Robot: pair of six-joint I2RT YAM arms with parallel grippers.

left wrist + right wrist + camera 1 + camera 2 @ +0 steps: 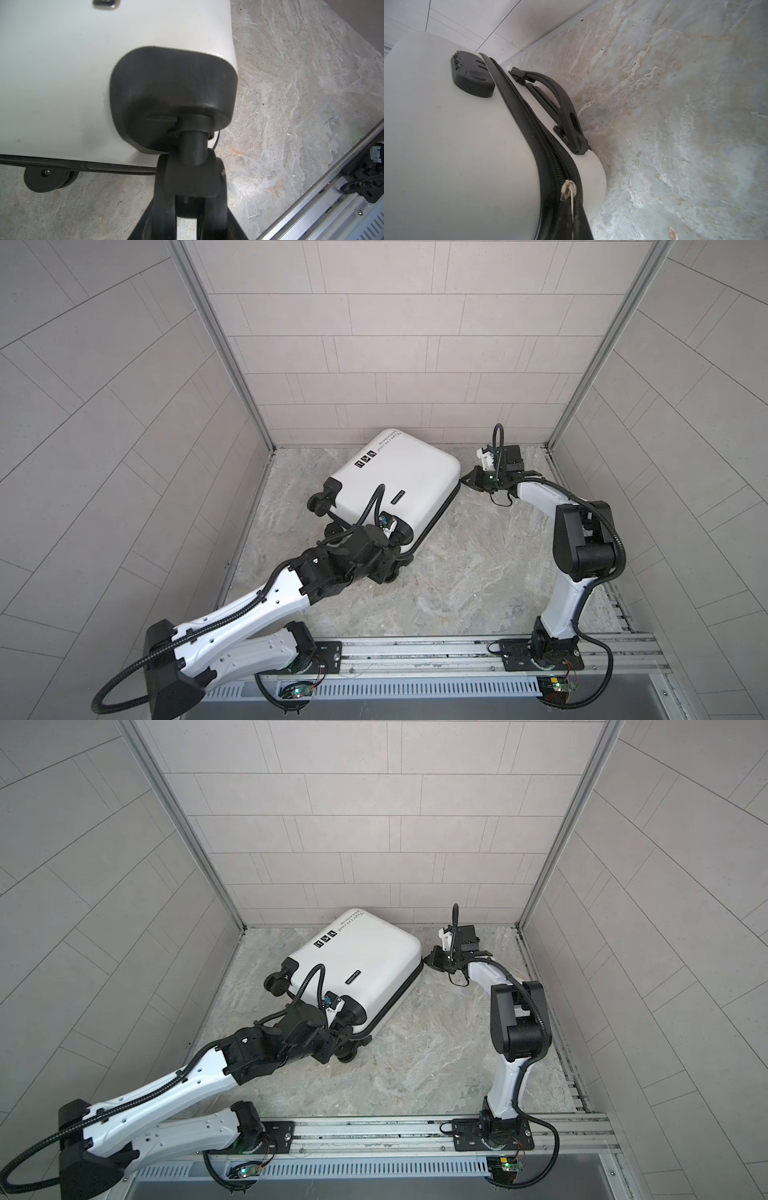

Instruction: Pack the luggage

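Luggage (395, 481) lies flat and closed on the marbled tabletop (478, 572), set askew, with one corner up near the back wall (415, 364). My left gripper (190, 187) is at the near wheel end, where its fingers (164, 207) clamp either side of a spinner wheel (194, 145) fork. My right gripper (469, 482) sits at the case's right-hand corner in both top views, jaws pressed together on the zipper pull (568, 190) — I see its pale cord running down into the tips, and the black zipper band (529, 124) curving away behind.
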